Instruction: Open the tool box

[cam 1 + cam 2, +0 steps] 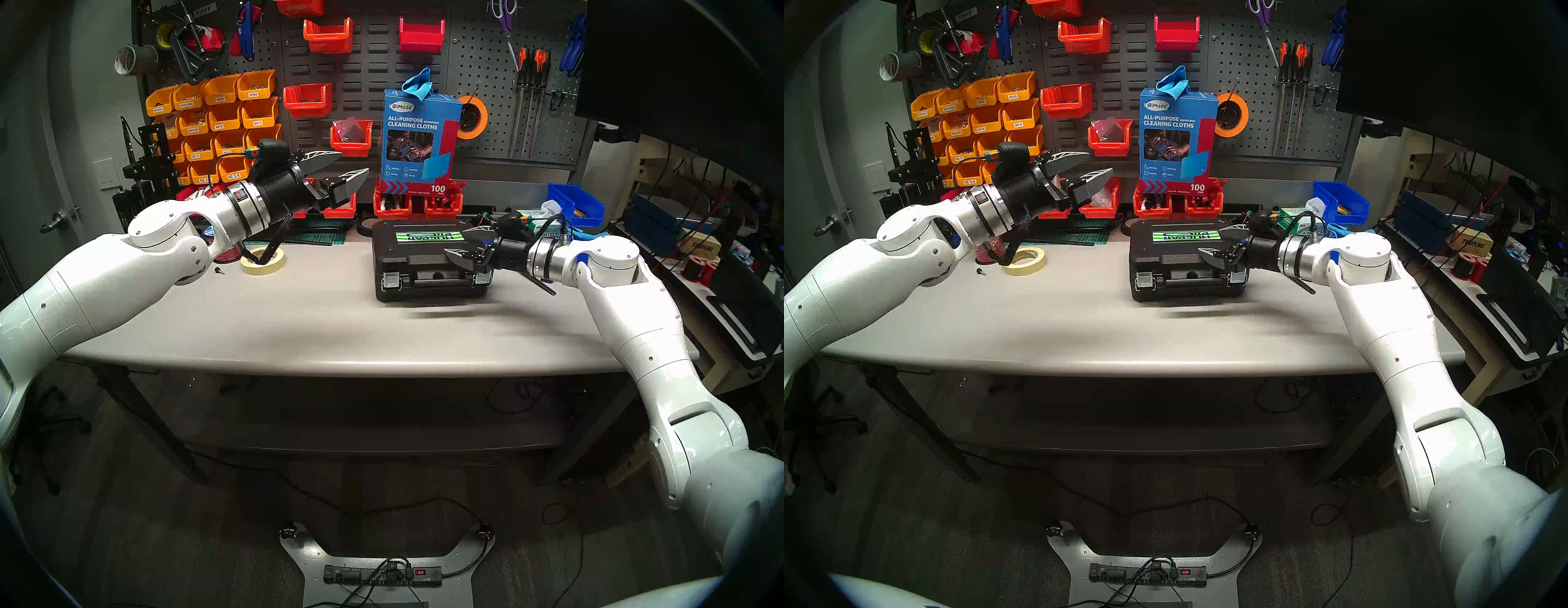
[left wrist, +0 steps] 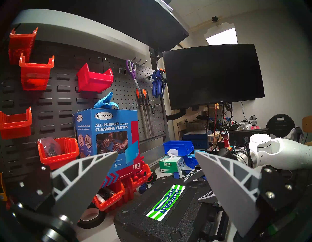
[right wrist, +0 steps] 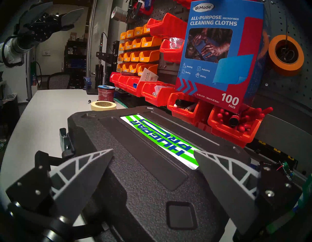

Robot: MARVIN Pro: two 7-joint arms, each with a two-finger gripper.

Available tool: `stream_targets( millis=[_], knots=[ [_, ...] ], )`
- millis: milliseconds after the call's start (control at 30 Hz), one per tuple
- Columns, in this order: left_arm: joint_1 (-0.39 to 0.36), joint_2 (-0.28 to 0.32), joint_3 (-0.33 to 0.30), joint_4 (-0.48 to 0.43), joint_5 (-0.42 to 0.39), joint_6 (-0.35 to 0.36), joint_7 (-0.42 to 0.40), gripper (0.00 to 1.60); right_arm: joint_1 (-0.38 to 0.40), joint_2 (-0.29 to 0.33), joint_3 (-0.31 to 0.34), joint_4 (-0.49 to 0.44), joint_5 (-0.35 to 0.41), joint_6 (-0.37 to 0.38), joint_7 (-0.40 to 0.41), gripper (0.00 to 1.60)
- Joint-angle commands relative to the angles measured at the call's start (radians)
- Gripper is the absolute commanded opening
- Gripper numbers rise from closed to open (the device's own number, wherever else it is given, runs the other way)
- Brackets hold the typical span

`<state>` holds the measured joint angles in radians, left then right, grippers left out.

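The black tool box [image 1: 418,254] lies flat and closed on the grey table, its green-and-white logo sticker [image 1: 428,237] on the lid and its handle side facing me. It also shows in the head right view [image 1: 1174,259], the left wrist view [image 2: 152,214] and the right wrist view [image 3: 143,177]. A silver latch [image 1: 391,281] sits at the front left; the front right latch [image 1: 483,278] is partly hidden by my right gripper. My right gripper [image 1: 460,242] is open just above the lid's right end. My left gripper [image 1: 354,165] is open and empty, raised to the box's left.
A blue cleaning-cloths box [image 1: 420,140] stands on red bins [image 1: 418,201] right behind the tool box. A masking tape roll [image 1: 263,260] and a red wire spool lie at the left. A blue bin [image 1: 577,204] and a tissue box sit at the back right. A pegboard with bins backs the table.
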<state>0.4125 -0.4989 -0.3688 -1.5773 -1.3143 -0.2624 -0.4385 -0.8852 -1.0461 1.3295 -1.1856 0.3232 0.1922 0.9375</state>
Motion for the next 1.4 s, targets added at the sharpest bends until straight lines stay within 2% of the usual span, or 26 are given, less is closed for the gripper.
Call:
stream_targets(
  millis=[0, 367, 533, 767, 1100, 1267, 1367],
  knots=[
    [-0.026, -0.001, -0.014, 0.017, 0.033, -0.041, -0.081, 1.6, 0.009, 0.002, 0.006, -0.007, 0.001, -0.003, -0.001, 1.6],
    [-0.086, -0.013, 0.007, 0.072, 0.216, -0.023, -0.274, 1.6, 0.009, 0.002, 0.006, -0.007, 0.001, -0.003, -0.001, 1.6],
    [-0.092, -0.053, 0.012, 0.113, 0.259, -0.01, -0.295, 1.6, 0.009, 0.002, 0.006, -0.007, 0.001, -0.003, -0.002, 1.6],
    [-0.094, -0.099, 0.051, 0.115, 0.353, 0.028, -0.321, 1.6, 0.009, 0.002, 0.006, -0.007, 0.001, -0.003, -0.002, 1.6],
    [-0.095, -0.097, 0.106, 0.042, 0.435, 0.08, -0.37, 1.6, 0.009, 0.002, 0.006, -0.007, 0.001, -0.003, -0.002, 1.6],
    [-0.092, -0.105, 0.12, 0.048, 0.462, 0.089, -0.366, 1.6, 0.009, 0.002, 0.006, -0.007, 0.001, -0.004, -0.002, 1.6],
    [-0.095, -0.121, 0.13, 0.072, 0.509, 0.085, -0.351, 1.6, 0.009, 0.002, 0.006, -0.007, 0.001, -0.004, -0.002, 1.6]
  ],
)
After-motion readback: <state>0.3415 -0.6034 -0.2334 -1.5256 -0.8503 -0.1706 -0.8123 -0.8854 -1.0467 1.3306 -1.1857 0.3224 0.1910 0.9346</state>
